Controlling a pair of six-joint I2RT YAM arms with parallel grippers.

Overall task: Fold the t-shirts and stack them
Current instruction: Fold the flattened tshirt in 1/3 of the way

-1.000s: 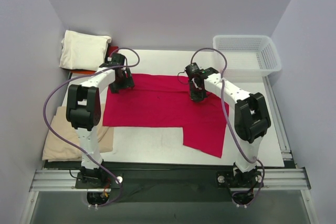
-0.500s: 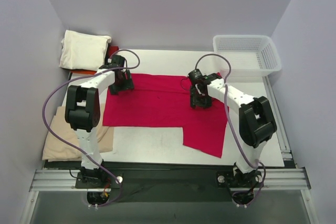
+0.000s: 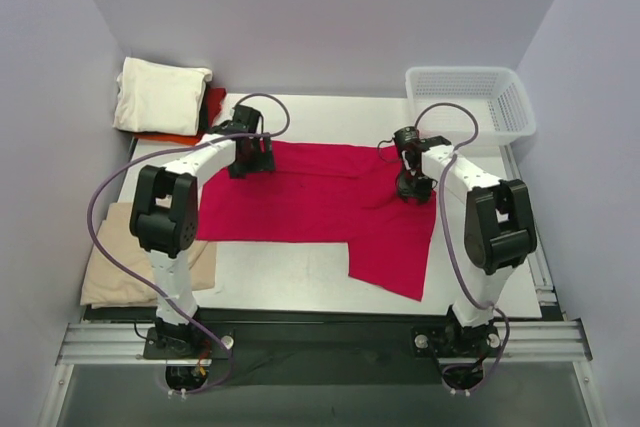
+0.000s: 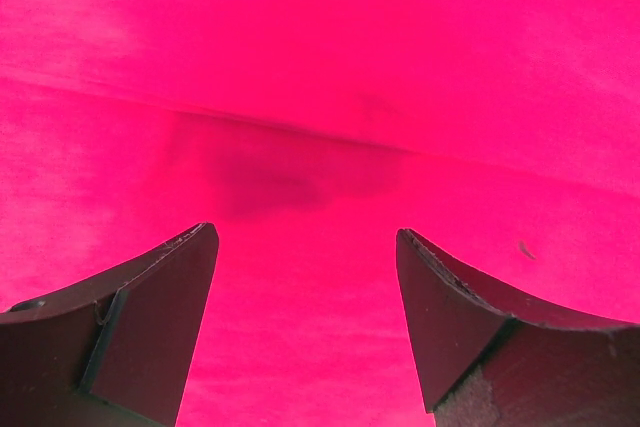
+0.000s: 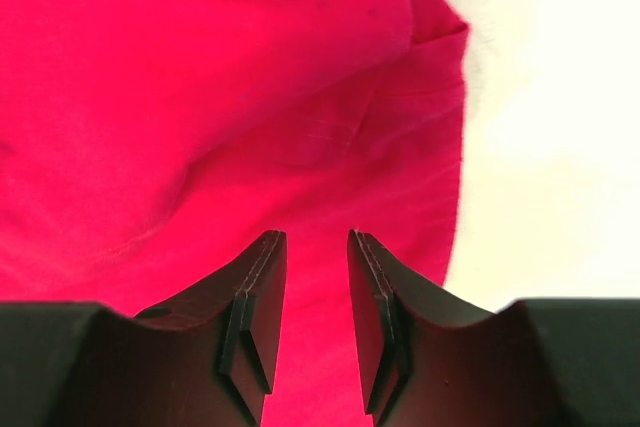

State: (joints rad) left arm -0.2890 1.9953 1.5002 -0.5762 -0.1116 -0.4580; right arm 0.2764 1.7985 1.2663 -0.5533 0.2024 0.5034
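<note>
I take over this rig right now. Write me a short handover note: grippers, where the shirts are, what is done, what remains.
Left gripper: open, holding nothing, low over the far left edge of the crimson shirt.
Right gripper: jaws almost closed over the shirt's right side; whether it pinches cloth is unclear.
Done: cream-white shirt folded, far left corner, on an orange-red one.
Left: crimson shirt lies partly folded, to finish folding and stack. Tan-beige shirt lies near left, apart from the stack.
</note>
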